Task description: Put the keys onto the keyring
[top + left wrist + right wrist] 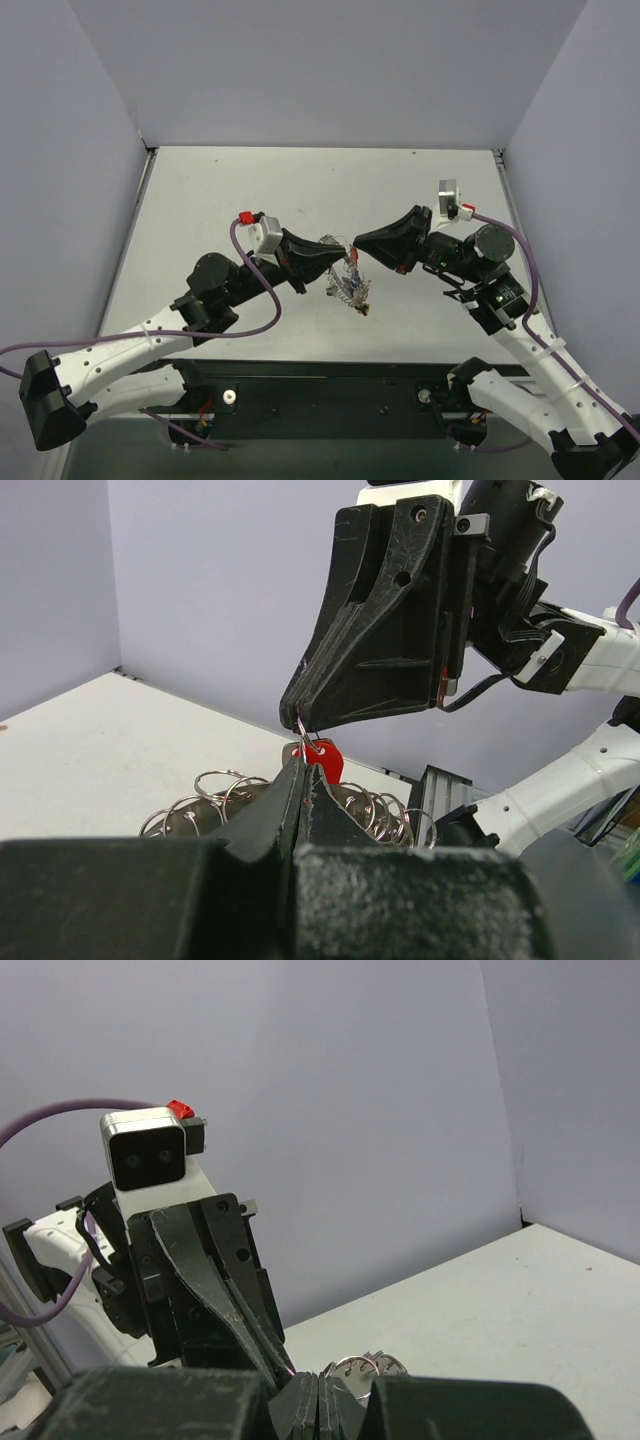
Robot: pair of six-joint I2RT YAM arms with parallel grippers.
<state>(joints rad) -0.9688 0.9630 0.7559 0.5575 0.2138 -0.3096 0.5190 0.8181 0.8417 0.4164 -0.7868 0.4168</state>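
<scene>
1. While both hands meet just above the keyring point(347, 282), each is pinched tight. The left hand point(338, 256) appears to clamp the keyring, and the right hand point(359, 244) seems to nip a thin wire loop on the red key.
2. The keyring's coils hang below the two tips, with the gold tag point(365, 311) at its low end. Whether it brushes the table point(250, 190) cannot be told.
3. The key is tiny and held only at the fingertips. A slight twist against the keyring's wire could turn it in the grip or flick it out.
4. The wire is springy. If it slips from the right hand, the key would likely drop away from the keyring.
5. The tips are almost touching over the keyring, so a small misjudged push could knock them together and bend the loop.
</scene>
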